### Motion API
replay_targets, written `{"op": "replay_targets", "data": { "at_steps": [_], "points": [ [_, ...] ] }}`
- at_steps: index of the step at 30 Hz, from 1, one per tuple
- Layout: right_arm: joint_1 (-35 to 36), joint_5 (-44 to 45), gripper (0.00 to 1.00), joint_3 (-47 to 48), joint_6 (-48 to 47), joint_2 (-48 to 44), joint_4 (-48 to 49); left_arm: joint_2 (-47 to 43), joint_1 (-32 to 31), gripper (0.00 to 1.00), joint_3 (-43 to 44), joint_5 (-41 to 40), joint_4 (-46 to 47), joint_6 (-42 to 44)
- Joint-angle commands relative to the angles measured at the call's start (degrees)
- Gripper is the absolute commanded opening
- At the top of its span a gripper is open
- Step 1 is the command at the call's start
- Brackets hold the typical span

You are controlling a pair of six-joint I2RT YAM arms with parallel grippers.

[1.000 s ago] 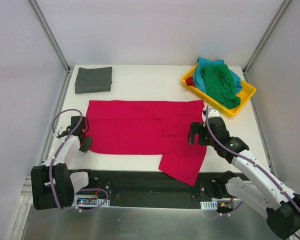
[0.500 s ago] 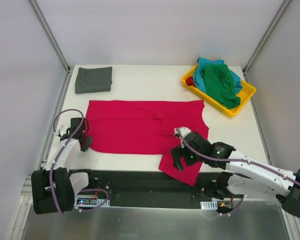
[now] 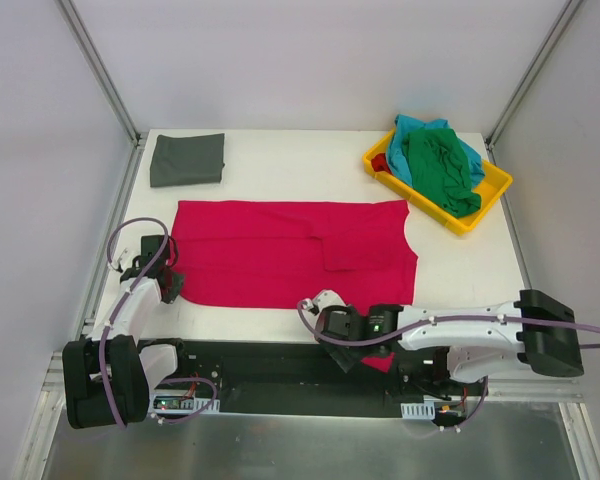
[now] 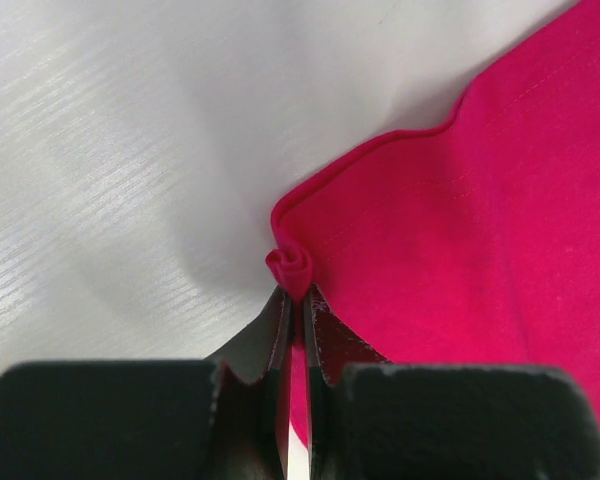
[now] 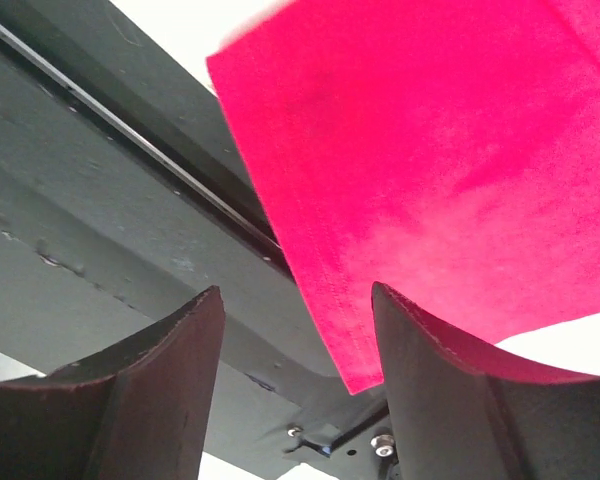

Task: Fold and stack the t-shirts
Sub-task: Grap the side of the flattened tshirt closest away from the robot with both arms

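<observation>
The crimson red cloth t-shirt [image 3: 290, 265] lies flat on the white table [image 3: 280, 170], long side left to right, and the left gripper [image 4: 298, 300] has its jaws pinched tight on its corner. The right gripper [image 5: 295, 292] is nearer the flap hanging off the near edge. Its jaws gape wide and hold nothing, the flap's corner sits just ahead between them, and nothing seems to block the way.

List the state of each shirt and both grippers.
red t-shirt: spread flat, a flap hanging over the near edge
dark grey t-shirt: folded
green t-shirt: crumpled in yellow tray
teal t-shirt: crumpled in yellow tray
left gripper: shut on red t-shirt's edge
right gripper: open
</observation>
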Motion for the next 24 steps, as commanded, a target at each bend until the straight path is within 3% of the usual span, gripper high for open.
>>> {"op": "replay_targets", "data": {
  "at_steps": [1,16,24],
  "points": [
    [2.68,5.86,0.61,3.79,6.07,3.88,-3.27,1.06,0.66,0.0,-1.15,0.86,-1.6,1.18],
    [0.66,0.42,0.45,-0.6,8.54,10.74,-6.45,-0.08,0.66,0.0,-0.71,0.86,-1.6,2.06],
    [-1.36,1.37,0.06,-1.66,7.83,8.2,-6.88,-0.7,0.66,0.0,-0.36,0.77,-1.69,2.23]
  ]
}}
